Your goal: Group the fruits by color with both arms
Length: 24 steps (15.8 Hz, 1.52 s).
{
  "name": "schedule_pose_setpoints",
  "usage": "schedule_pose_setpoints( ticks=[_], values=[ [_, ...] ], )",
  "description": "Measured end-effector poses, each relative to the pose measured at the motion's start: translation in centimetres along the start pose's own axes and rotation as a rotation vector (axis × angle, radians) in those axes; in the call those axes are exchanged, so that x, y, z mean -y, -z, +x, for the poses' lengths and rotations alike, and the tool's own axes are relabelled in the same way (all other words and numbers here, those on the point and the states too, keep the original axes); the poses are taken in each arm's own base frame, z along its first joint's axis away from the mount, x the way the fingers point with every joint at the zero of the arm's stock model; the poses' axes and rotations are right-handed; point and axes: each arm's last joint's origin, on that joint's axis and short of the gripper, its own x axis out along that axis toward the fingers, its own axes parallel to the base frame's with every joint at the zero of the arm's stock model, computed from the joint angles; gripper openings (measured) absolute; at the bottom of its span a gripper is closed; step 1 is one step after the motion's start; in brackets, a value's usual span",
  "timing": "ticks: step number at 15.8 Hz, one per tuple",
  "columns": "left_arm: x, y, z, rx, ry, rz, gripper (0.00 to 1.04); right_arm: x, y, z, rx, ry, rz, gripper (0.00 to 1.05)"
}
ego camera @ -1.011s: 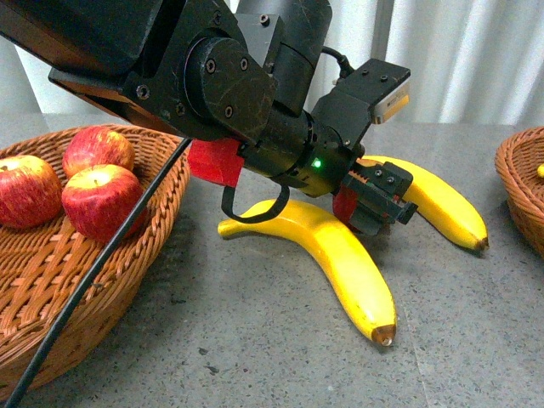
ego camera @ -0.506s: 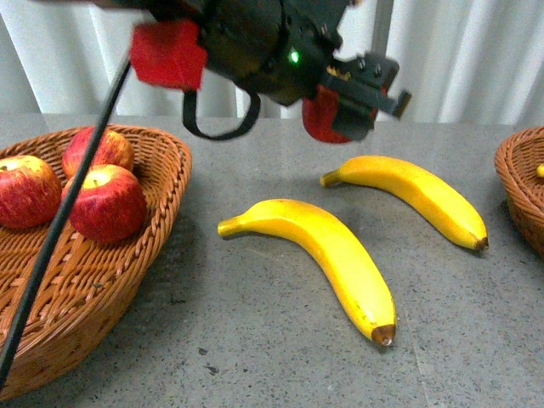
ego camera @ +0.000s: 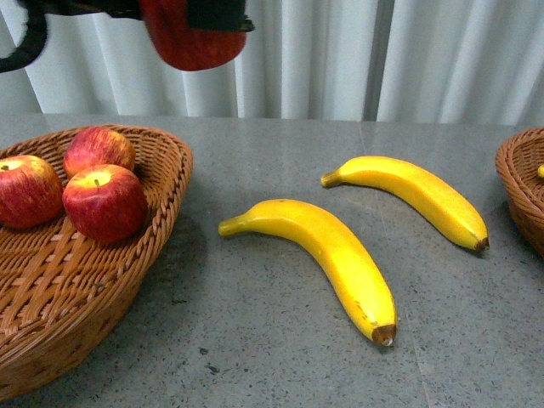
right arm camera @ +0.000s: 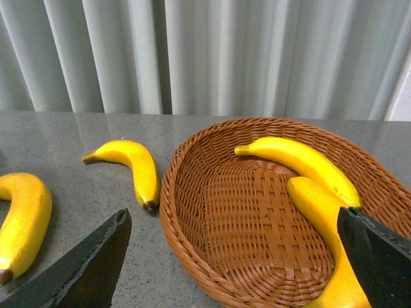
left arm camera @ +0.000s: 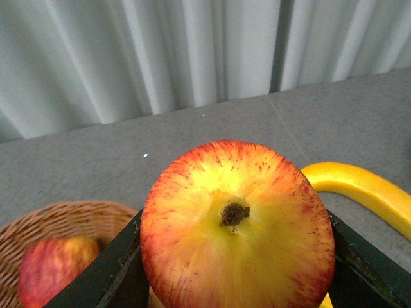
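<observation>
Where the left end effector (left arm camera: 234, 282) hangs: high over the grey worktop (ego camera: 255, 340), against the white curtain (ego camera: 340, 59) and above the level of the left basket (ego camera: 166, 183); how far back cannot be told.
Left end effector's grip: its two black fingers (left arm camera: 106, 276) are clamped on either side of the held apple (left arm camera: 236, 218).
Held apple: red with a yellow patch round the stem, stem dimple facing the wrist camera, clear of the worktop.
Left basket: brown wicker, with three apples (ego camera: 105, 202) bunched together inside it.
Near banana (ego camera: 327, 251): flat on the worktop between the two baskets, brown tip toward the robot.
Far banana (ego camera: 416, 195): just behind the near one and apart from it, tip pointing toward the right basket (right arm camera: 192, 212).
Right basket: wicker, with two bananas (right arm camera: 302, 160) lying inside along its wall.
Right end effector (right arm camera: 231, 263): jaws wide apart above the right basket, gripping nothing.
</observation>
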Motion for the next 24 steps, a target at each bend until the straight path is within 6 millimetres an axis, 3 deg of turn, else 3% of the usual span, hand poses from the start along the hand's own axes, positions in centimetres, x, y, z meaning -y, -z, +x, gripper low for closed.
schedule_pose_setpoints(
  ticks=[8, 11, 14, 18, 22, 24],
  values=[
    [-5.6, 7.2, -6.9, -0.075, -0.246, -0.169, 0.66, 0.0, 0.0, 0.0, 0.000, 0.000, 0.000, 0.98],
    [-6.7, 9.8, -7.1, -0.136, -0.290, -0.221, 0.66, 0.0, 0.0, 0.0, 0.000, 0.000, 0.000, 0.98],
    [-6.7, 9.6, -7.1, -0.111, -0.282, -0.219, 1.00, 0.0, 0.0, 0.0, 0.000, 0.000, 0.000, 0.98],
    [-6.5, 8.8, -7.8, -0.070, -0.272, -0.215, 0.98, 0.0, 0.0, 0.0, 0.000, 0.000, 0.000, 0.98],
    [-5.1, 5.3, -8.7, 0.057, -0.207, -0.165, 0.98, 0.0, 0.0, 0.0, 0.000, 0.000, 0.000, 0.98],
    [-4.2, 4.5, -9.3, 0.095, -0.191, -0.148, 0.98, 0.0, 0.0, 0.0, 0.000, 0.000, 0.000, 0.98]
  ],
)
